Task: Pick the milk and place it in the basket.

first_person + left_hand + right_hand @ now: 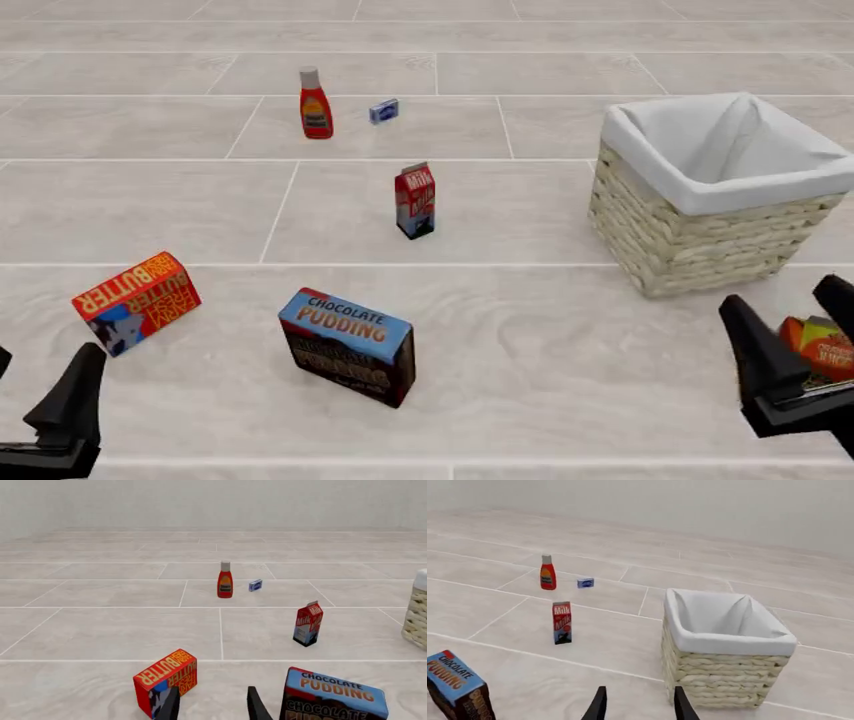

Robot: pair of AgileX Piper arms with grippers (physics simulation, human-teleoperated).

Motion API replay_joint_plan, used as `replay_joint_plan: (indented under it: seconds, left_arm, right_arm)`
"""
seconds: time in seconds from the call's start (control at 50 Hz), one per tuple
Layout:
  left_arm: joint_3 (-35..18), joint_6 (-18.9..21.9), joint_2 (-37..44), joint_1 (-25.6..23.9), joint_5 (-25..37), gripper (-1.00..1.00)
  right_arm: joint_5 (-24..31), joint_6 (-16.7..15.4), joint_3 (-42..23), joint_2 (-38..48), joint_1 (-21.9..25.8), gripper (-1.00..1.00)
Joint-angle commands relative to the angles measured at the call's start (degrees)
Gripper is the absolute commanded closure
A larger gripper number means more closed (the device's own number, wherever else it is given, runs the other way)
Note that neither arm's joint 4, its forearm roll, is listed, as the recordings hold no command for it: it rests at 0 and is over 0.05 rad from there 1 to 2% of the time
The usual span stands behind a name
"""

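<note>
Both grippers, left gripper (212, 705) and right gripper (639, 702), gape empty; milk (415, 200) mid-table is tall and narrow, so an off-centre approach tips it short of basket (707, 235).

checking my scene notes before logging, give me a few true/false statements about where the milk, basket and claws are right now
1. The milk stands upright on the floor, outside the basket. True.
2. The left claw is shut on the milk. False: it is open and holds nothing, with the milk well ahead of it.
3. The ketchup bottle stands farther from the arms than the milk. True.
4. The chocolate pudding box lies inside the basket. False: it sits on the floor, and the basket shows only its white lining.
5. The right claw is open. True.
</note>
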Motion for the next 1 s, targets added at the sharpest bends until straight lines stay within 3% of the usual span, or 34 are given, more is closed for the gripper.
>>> replay_joint_plan:
  seconds: [0.02, 0.18, 0.34, 0.38, 0.56, 0.64, 0.86, 1.0]
  left_arm:
    - [-0.01, 0.01, 0.0, 0.01, 0.0, -1.0]
    - [-0.01, -0.01, 0.02, 0.0, 0.0, -1.0]
    - [-0.01, 0.01, 0.01, 0.01, 0.0, -1.0]
    - [-0.01, 0.02, 0.03, -0.01, 0.0, -1.0]
    - [-0.01, 0.0, 0.01, -0.01, 0.0, -1.0]
    - [-0.01, 0.01, 0.02, -0.01, 0.0, -1.0]
    - [-0.01, -0.01, 0.02, 0.01, 0.0, -1.0]
    - [-0.01, -0.01, 0.02, -0.01, 0.0, -1.0]
  right_arm:
    - [-2.3, -0.68, -9.05, 12.79, 7.13, -1.0]
    - [-1.98, -1.6, -15.53, 21.51, 10.56, -1.0]
    - [-3.04, -4.52, -22.68, 31.04, 15.13, -1.0]
    - [-2.13, -6.71, -25.73, 36.69, 15.19, -1.0]
    - [-0.77, -6.7, -35.0, 44.35, 18.35, -1.0]
    - [-0.66, -8.45, -38.67, 48.73, 19.26, -1.0]
    - [6.26, -5.69, -53.05, 64.27, 23.44, -1.0]
    - [7.41, -6.74, -59.6, 69.86, 22.78, -1.0]
